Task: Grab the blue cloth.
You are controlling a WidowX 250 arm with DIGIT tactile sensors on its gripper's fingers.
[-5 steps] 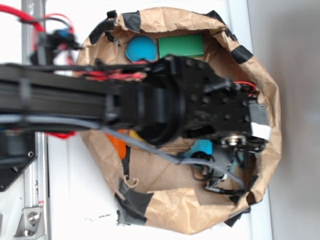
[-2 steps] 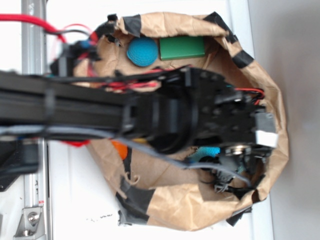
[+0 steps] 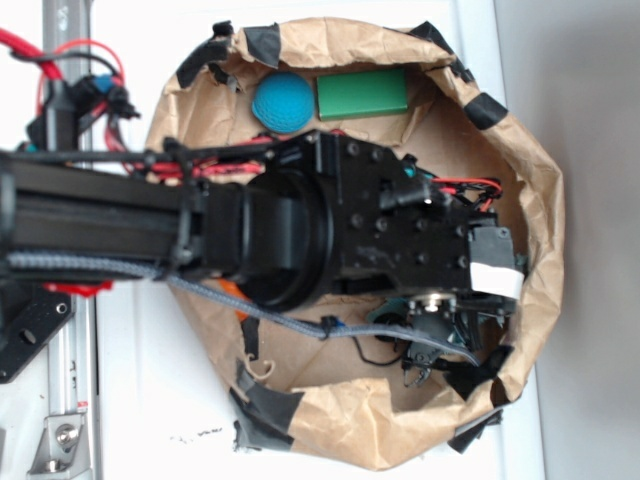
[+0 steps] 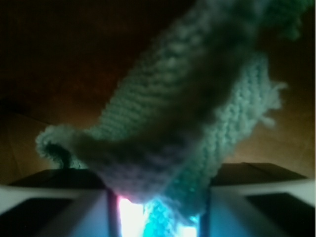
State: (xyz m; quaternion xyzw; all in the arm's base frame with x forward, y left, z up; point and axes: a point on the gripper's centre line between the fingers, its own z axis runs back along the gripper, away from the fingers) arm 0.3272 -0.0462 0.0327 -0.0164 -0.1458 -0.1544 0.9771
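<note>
Blue cloth [image 4: 197,123] pinched inside end effector [image 4: 158,207].

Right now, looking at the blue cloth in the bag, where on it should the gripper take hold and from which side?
Take the blue cloth by the bunched fold that runs between the fingers in the wrist view, coming straight down from above. That fold stands up as a thick ridge, so it offers more to pinch than the frayed thin edge. In the exterior view the arm hides the cloth inside the paper bag.

blue cloth [image 4: 197,123]: teal, ribbed weave | ball [image 3: 282,102]: blue | block [image 3: 362,94]: green | paper bag [image 3: 350,420]: brown
</note>
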